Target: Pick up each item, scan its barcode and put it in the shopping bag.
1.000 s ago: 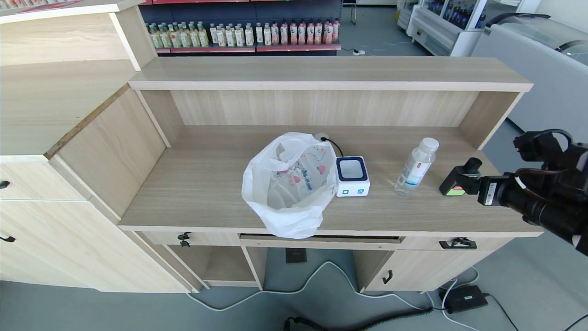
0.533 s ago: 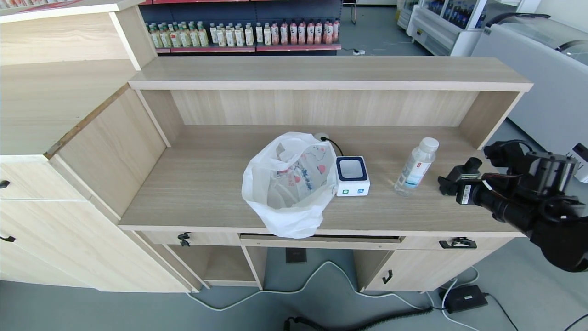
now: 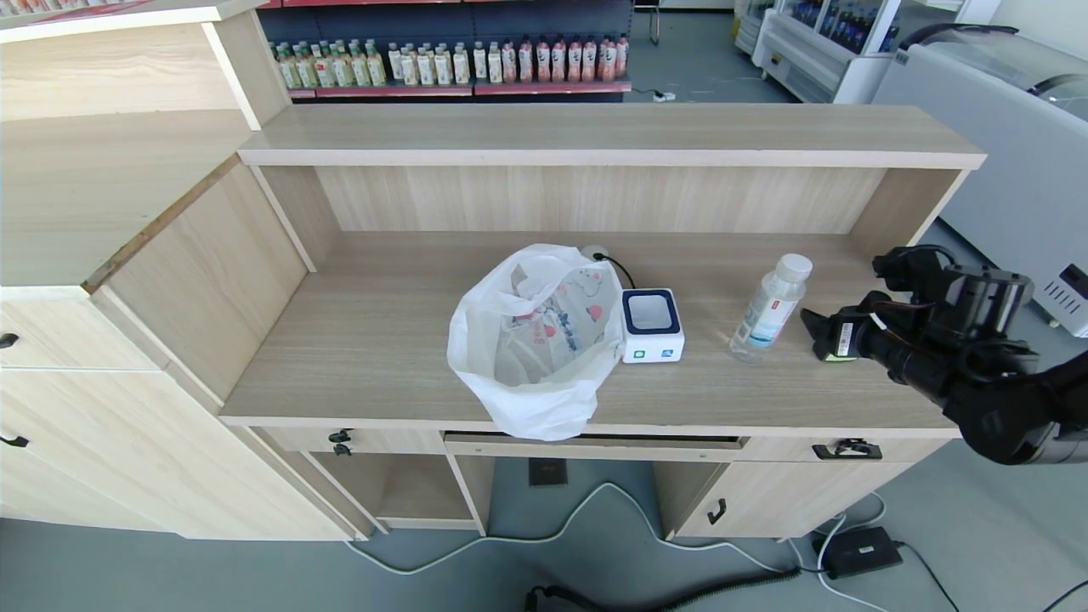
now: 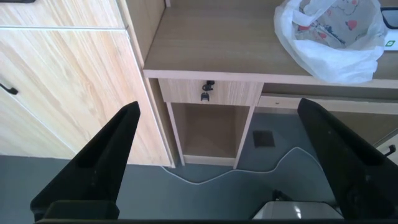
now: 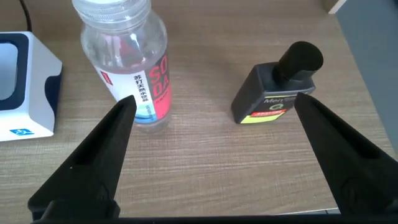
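Head view: R gripper (image 3: 816,334) moved in over blk bottle (image 5: 273,93).

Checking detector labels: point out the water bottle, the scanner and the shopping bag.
water bottle (image 3: 770,311), head view, on its label.
scanner (image 3: 651,313), head view, on its top window.
shopping bag (image 3: 531,412), head view, on its near wall.

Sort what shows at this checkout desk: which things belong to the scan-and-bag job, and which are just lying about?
Belong to the job: water bottle, black bottle, scanner, shopping bag.
Just lying about: shelf of drinks, freezer, power brick on the floor.
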